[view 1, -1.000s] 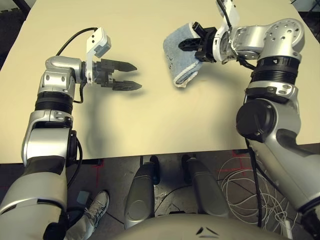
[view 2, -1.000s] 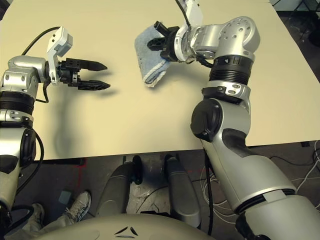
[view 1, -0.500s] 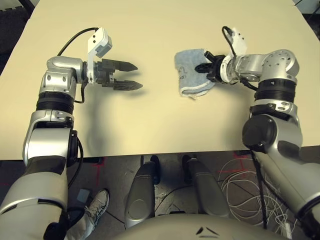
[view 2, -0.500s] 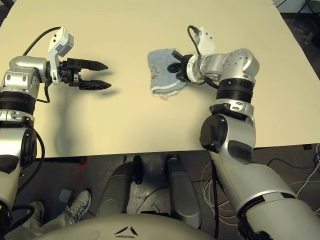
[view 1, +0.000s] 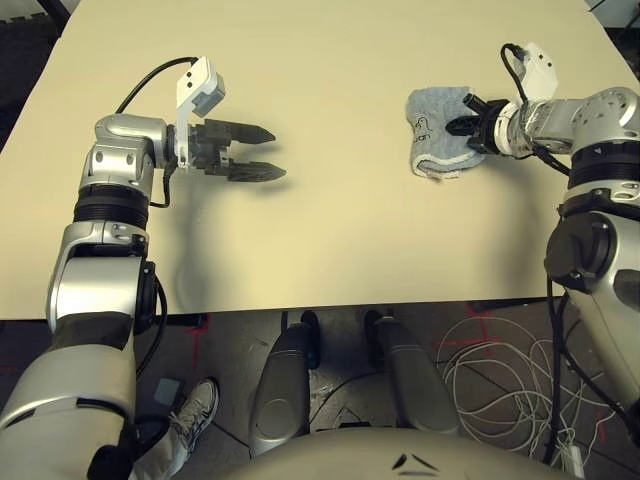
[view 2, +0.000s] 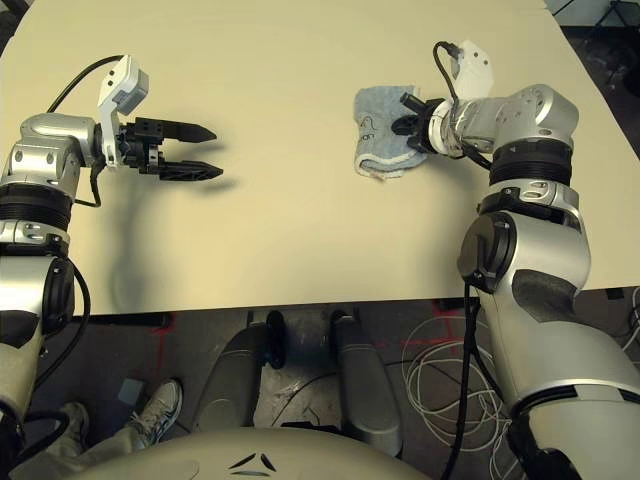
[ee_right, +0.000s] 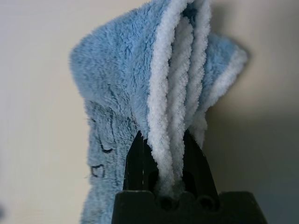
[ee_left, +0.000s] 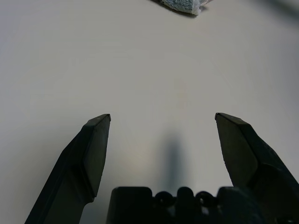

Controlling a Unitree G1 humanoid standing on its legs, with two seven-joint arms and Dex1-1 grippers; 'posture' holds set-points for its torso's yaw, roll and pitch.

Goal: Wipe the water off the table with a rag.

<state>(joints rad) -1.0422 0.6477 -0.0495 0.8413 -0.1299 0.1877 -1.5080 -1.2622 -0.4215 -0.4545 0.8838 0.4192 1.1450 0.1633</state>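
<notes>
Two hands work apart over the cream surface (view 1: 330, 230): the right hand (view 2: 412, 118) pinches the rag (view 2: 384, 132) between its black fingers, and the left hand (view 1: 262, 152) hangs with its fingers spread wide and nothing between them. Over the last few seconds the right arm has carried the cloth from a raised spot near the middle of the surface out to the robot's right and lowered it, so that the rag now looks to rest on or barely above the tabletop near the far right side. That reads as the end of a wiping sweep or the retreat after one, though no puddle or droplet can be made out on the surface, so how much water remains is hard to judge. The left arm has not moved. Seen close from the right wrist, the rag (ee_right: 154, 93) is a fluffy light blue terry cloth, folded into several layers whose whitish stitched edges are clamped together by the fingers, with small dark marks on one face. From the left wrist, a corner of it (ee_left: 184, 4) lies well beyond the open fingers
</notes>
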